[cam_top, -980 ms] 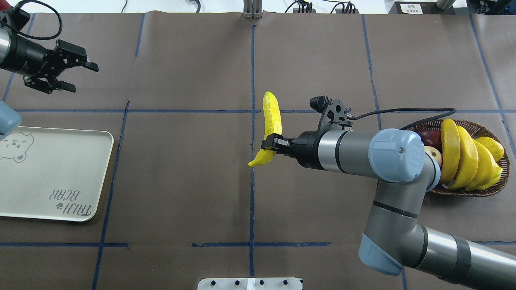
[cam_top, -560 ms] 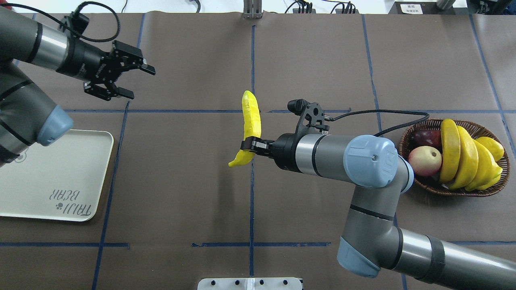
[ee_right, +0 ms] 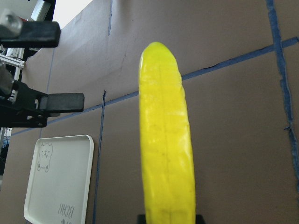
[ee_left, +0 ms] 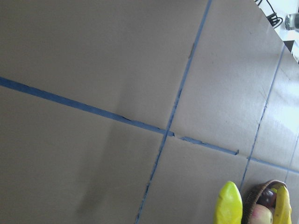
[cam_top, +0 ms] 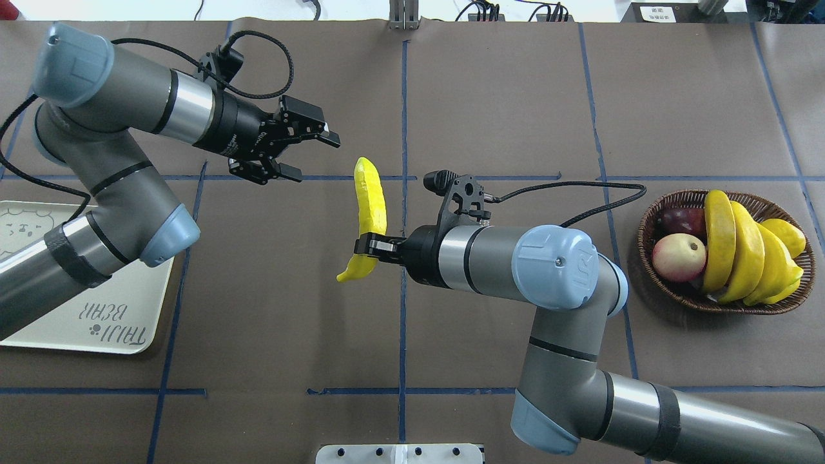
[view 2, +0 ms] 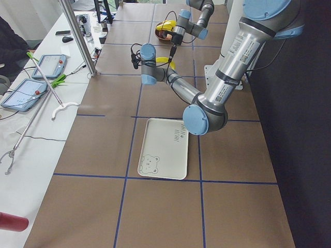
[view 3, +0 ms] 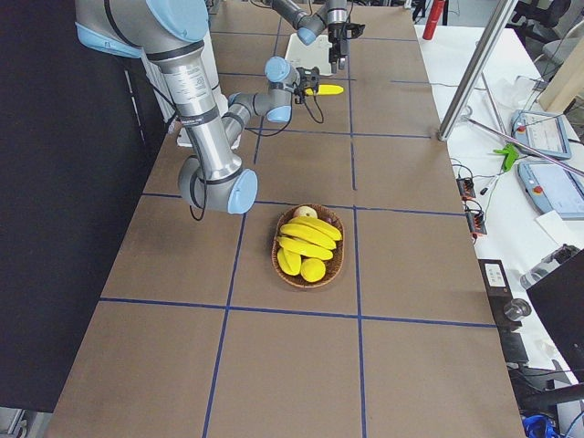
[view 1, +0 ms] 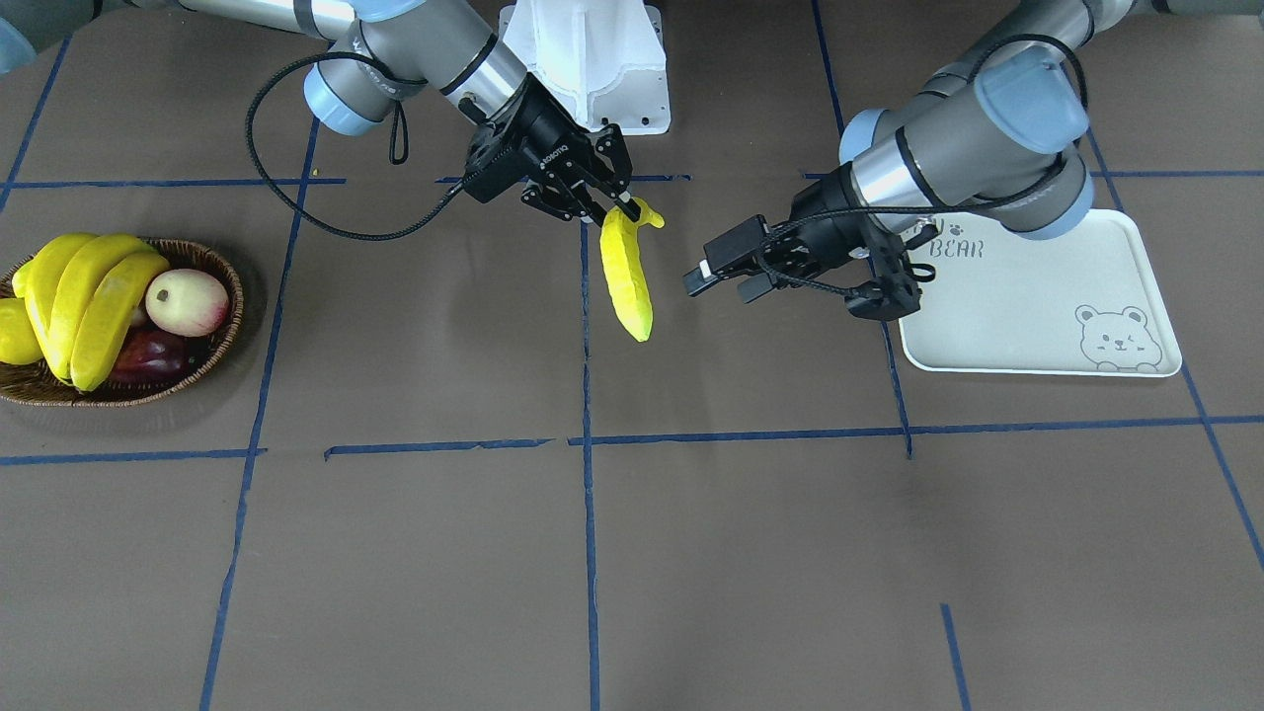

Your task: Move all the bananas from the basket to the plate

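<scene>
Both arms have closed toward the middle of the counter (cam_top: 271,322) since the earlier overhead frame. The left arm has swung in from the far left edge, and the right arm has carried its banana (cam_top: 370,200) further left, away from the basket (cam_top: 728,306).

The right tool (cam_top: 370,245) is clamped on the banana near its stem end, holding it above the counter with the long free end pointing away from the robot. The left tool (cam_top: 314,156) has its jaws spread wide and carries nothing. It sits just beside the banana's free tip but not touching it. Three more bananas (cam_top: 741,251) lie in the basket with other fruit, and the plate (cam_top: 145,303) holds none yet.

This looks like a hand-over in mid-air. To do it well, the right arm should hold the banana steady while the left tool lines its open jaws across the banana's width rather than along its length. The left tool should take hold on the free half, toward the middle rather than at the tapering tip, and well clear of the right fingers. A pinch at the tip would likely slip on the smooth, narrowing skin. The right tool should let go only once the left has fully closed, or the banana may drop onto the counter short of the plate.
</scene>
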You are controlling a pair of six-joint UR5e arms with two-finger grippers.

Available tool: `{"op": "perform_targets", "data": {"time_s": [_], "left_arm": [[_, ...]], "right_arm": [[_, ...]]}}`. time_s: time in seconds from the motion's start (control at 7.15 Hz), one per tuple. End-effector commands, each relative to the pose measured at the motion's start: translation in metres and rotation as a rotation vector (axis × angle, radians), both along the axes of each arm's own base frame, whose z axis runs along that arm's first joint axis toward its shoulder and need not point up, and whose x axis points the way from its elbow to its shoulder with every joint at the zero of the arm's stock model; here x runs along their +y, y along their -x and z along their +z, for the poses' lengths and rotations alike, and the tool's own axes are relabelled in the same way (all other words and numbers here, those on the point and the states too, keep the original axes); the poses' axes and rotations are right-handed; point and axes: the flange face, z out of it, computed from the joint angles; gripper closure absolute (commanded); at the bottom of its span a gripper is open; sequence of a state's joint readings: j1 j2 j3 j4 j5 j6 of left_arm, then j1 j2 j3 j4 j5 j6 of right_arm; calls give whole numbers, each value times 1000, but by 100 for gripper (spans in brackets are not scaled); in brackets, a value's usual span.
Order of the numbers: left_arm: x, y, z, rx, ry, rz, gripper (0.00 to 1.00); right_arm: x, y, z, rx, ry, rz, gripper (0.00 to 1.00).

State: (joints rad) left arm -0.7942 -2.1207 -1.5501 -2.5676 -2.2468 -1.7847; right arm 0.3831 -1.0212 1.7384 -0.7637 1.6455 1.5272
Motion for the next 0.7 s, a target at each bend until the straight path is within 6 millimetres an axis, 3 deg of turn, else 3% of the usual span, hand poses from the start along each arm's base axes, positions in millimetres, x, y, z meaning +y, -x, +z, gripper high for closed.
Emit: {"op": "perform_targets", "data": {"time_s": [0.0,0.28,0.42,0.56], "left_arm": [[26,-46,-21,24,6,-16,1],[41,-65,-26,30,16,2,1],[41,-69,-23,26,20,-5,5],[40,-67,-23,25,24,-7,66]], "right_arm": [[5,3,-1,-4,2,-8,100],[5,3,-1,-6,2,-8,100],[5,3,-1,-5,-1,-8,100],[5,3,0,-3,-4,-8,99]]}}
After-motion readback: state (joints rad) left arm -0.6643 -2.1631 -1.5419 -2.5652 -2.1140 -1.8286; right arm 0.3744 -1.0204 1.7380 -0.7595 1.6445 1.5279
